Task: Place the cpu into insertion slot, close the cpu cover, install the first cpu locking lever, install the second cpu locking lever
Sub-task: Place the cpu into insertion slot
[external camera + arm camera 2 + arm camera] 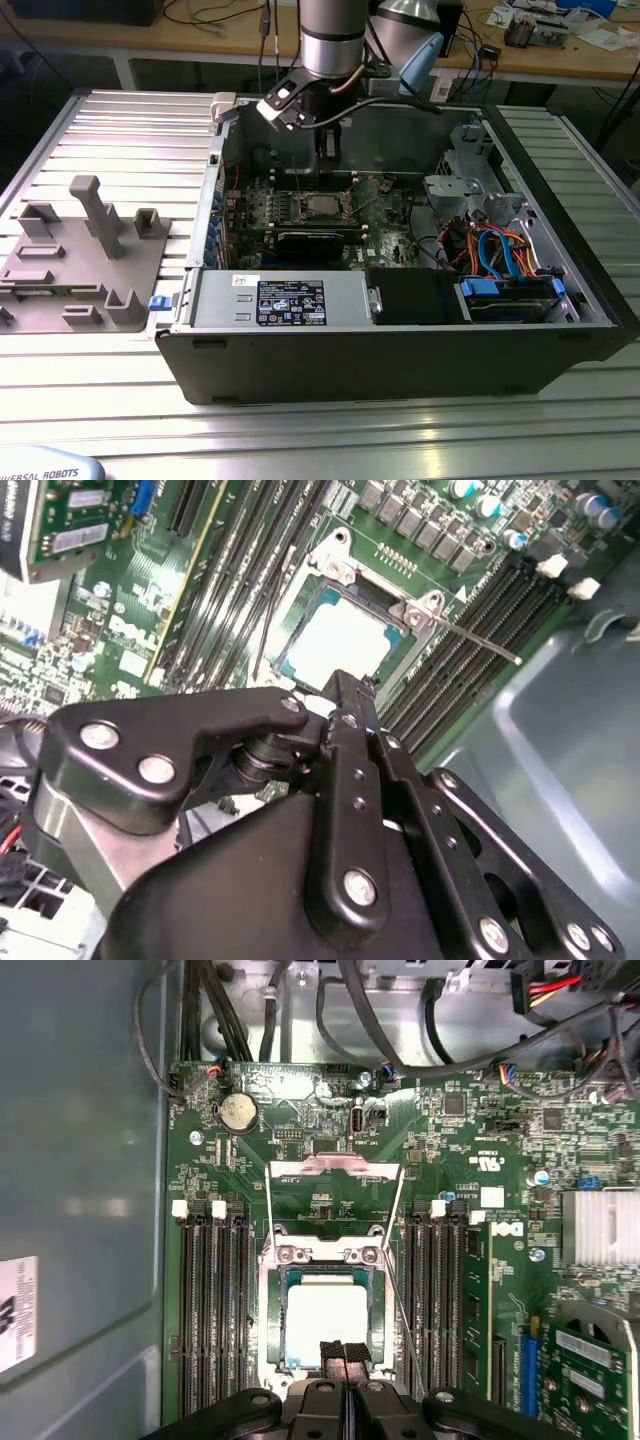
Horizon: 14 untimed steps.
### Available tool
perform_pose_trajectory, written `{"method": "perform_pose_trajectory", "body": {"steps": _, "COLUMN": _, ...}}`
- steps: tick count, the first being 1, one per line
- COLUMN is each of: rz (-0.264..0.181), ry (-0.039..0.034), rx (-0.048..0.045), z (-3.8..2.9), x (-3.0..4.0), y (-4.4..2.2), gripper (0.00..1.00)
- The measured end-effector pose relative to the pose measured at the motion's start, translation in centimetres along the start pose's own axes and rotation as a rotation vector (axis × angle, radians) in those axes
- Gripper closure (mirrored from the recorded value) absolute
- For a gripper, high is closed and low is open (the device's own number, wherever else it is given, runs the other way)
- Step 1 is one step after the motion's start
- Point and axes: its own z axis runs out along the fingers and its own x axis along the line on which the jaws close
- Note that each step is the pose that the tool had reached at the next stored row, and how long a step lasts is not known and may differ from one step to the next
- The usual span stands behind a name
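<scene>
The cpu [325, 1318], a silver-topped square chip, lies flat in the insertion slot [264, 1332] on the green board; it also shows in the second wrist view [338, 643] and the exterior view [322, 205]. The cpu cover [335, 1166] is swung open, lying back from its hinge beside the slot. Thin wire locking levers [478, 644] [402, 1332] stand released along the socket's sides. My gripper [343, 1353] [346, 688] [326, 168] hangs just above the cpu's edge, shut, with nothing between its black fingers.
Long black memory slots [205, 1310] flank the socket on both sides. The case wall [80, 1160] rises close by. A power supply [285, 298] and a drive bay with blue cables [510, 270] fill the case front. A grey fixture [80, 250] sits at the exterior view's left.
</scene>
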Motion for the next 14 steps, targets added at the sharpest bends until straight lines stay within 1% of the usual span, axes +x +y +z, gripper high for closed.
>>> {"method": "perform_pose_trajectory", "body": {"steps": 1, "rz": 0.0, "ry": 0.0, "rx": 0.0, "z": -0.56, "x": -0.02, "y": 0.02, "gripper": 0.89}}
{"method": "perform_pose_trajectory", "body": {"steps": 3, "rz": 0.0, "ry": 0.0001, "rx": 0.0001, "z": -1.06, "x": -0.05, "y": 0.04, "gripper": 0.89}}
{"method": "perform_pose_trajectory", "body": {"steps": 5, "rz": 0.0, "ry": 0.0006, "rx": 0.0, "z": -1.75, "x": -0.07, "y": 0.06, "gripper": 0.89}}
{"method": "perform_pose_trajectory", "body": {"steps": 7, "rz": 0.0, "ry": 0.0009, "rx": 0.0, "z": -2.2, "x": -0.09, "y": 0.08, "gripper": 0.89}}
{"method": "perform_pose_trajectory", "body": {"steps": 9, "rz": 0.0, "ry": 0.0009, "rx": 0.0, "z": -3.01, "x": -0.13, "y": 0.11, "gripper": 0.89}}
{"method": "perform_pose_trajectory", "body": {"steps": 10, "rz": 0.0, "ry": 0.001, "rx": 0.0, "z": -3.11, "x": -0.13, "y": 0.11, "gripper": 0.89}}
{"method": "perform_pose_trajectory", "body": {"steps": 12, "rz": 0.0, "ry": 0.0023, "rx": -0.0001, "z": -3.11, "x": -0.13, "y": 0.11, "gripper": 0.89}}
{"method": "perform_pose_trajectory", "body": {"steps": 14, "rz": 0.0, "ry": 0.0022, "rx": 0.0, "z": -3.12, "x": -0.13, "y": 0.11, "gripper": 0.89}}
